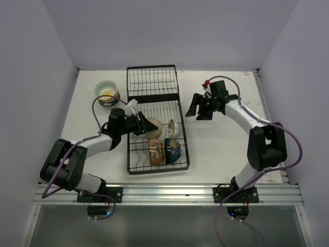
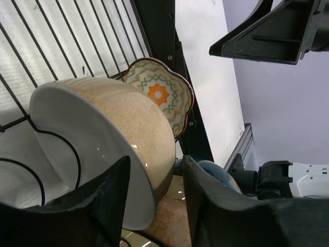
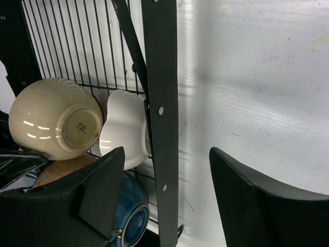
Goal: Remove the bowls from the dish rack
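Note:
The black wire dish rack (image 1: 153, 68) lies in the middle of the table. Its near section holds a beige speckled bowl (image 1: 153, 124), a scalloped patterned bowl (image 1: 170, 127), an orange bowl (image 1: 156, 150) and a blue bowl (image 1: 173, 149). My left gripper (image 1: 139, 123) straddles the beige bowl's (image 2: 128, 118) rim, one finger inside, one outside. A small gap still shows at the outer finger (image 2: 205, 195). The patterned bowl (image 2: 159, 92) stands just right of the beige bowl. My right gripper (image 1: 198, 108) hangs open over the table right of the rack, with the rack's side bar (image 3: 162, 77) between its fingers in its own view.
A yellow-and-white bowl (image 1: 107, 91) sits on the table left of the rack's far section. The right wrist view shows the beige bowl's underside (image 3: 51, 118), a white bowl (image 3: 126, 128) and the blue bowl (image 3: 128, 211). White walls enclose the table.

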You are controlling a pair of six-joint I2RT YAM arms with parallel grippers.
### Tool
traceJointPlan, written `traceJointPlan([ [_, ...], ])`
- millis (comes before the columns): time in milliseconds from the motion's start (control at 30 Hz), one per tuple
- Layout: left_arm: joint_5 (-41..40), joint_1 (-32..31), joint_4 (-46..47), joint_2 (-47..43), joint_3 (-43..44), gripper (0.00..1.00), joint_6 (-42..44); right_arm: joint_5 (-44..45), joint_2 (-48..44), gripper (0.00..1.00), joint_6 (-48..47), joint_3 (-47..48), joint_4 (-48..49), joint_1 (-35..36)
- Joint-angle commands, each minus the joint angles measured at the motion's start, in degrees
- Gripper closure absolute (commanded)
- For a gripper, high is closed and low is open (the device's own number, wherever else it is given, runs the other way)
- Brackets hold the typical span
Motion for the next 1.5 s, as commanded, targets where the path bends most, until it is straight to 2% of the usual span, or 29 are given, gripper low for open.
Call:
traceJointPlan([
  [0, 0.83, -0.58, 10.22, 1.60, -0.94, 0.53, -4.03, 1.21, 0.23, 0.29, -0.05, 2.53, -1.74, -0.15],
  [67, 0.13, -0.93, 12.06, 2.13, -1.47, 0.63, -5.43, 1.21, 0.32, 0.30, -0.14, 2.62, -2.09, -0.15],
  [167, -0.22, -1.63, 13.47, 2.31, -2.26, 0.70, -6.32, 1.12, 0.50, 0.30, -0.22, 2.79, -1.92, -0.07],
  [267, -0.58, -1.63, 14.70, 1.96, -3.23, 0.81, -7.64, 0.86, 0.93, 0.30, 0.04, 2.71, -1.65, -0.07],
  [367, -1.36, -1.63, 16.19, 1.52, -4.36, 0.96, -9.74, 0.50, 0.93, 0.30, 0.13, 2.71, -1.56, -0.15],
  [433, -1.89, -1.72, 19.25, 1.43, -5.33, 1.00, -12.63, 0.59, 0.93, 0.30, 0.13, 2.53, -1.48, -0.15],
  [600, -3.56, -1.72, 27.79, 2.75, -9.64, 1.00, -19.23, 0.50, 0.93, 0.30, -0.22, 2.53, -1.74, -0.15],
  [733, -4.44, -1.72, 38.49, 5.12, -12.10, 1.00, -25.20, 0.50, 1.11, 0.30, -0.49, 2.62, -1.92, -0.15],
  [1100, -7.60, -1.63, 52.75, 7.32, -13.34, 1.00, -30.31, 0.59, 1.64, 0.30, -1.19, 2.88, -2.27, -0.15],
  [1467, -7.96, -1.72, 74.45, 19.00, -12.72, 1.00, -38.57, 1.30, 2.52, 0.30, -2.86, 4.02, -3.50, -0.07],
])
